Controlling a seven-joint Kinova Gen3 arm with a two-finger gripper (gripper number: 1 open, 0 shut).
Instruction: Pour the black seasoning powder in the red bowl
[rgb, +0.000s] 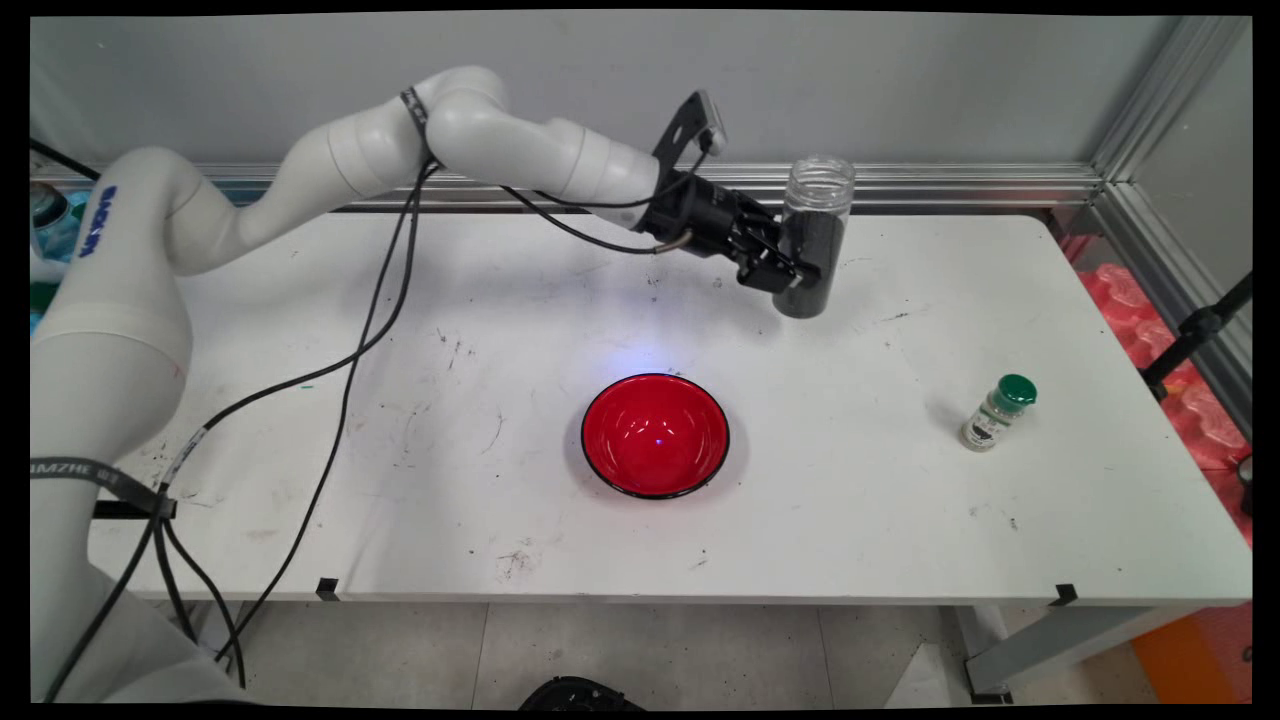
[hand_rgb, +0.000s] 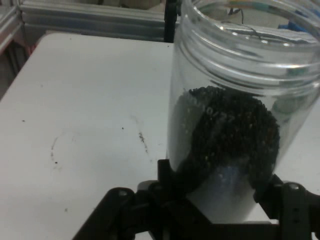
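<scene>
We see a white desk (rgb: 560, 300) from above its near side, its top scuffed with small dark marks and scratches. Behind it stands a plain grey wall (rgb: 300, 80), with a silver metal rail (rgb: 950, 185) running along the desk's far edge and turning down the right side. Pale floor tiles (rgb: 650, 650) show below the near edge, and red and orange material (rgb: 1200, 400) lies past the right end of the desk.

The white arm (rgb: 350, 160) reaches in from the left, black cables (rgb: 350, 350) hanging from it. Its black claw (rgb: 795, 265) is closed around a clear plastic jar (rgb: 815, 235) and holds it off the desk, above the far part of the top, right of centre. The jar is open at the top, nearly upright, and partly filled with small black grains (hand_rgb: 230, 130). In the hand view, one finger (hand_rgb: 167, 175) presses each side of the jar's lower half, and the desk spreads out to the left behind it.

A red bowl (rgb: 655, 435) with a black rim sits on the desk near the middle, towards the near side, well apart from the jar. A small bottle (rgb: 995, 412) with a green cap stands towards the right end, apart from both; we cannot tell what it contains.
</scene>
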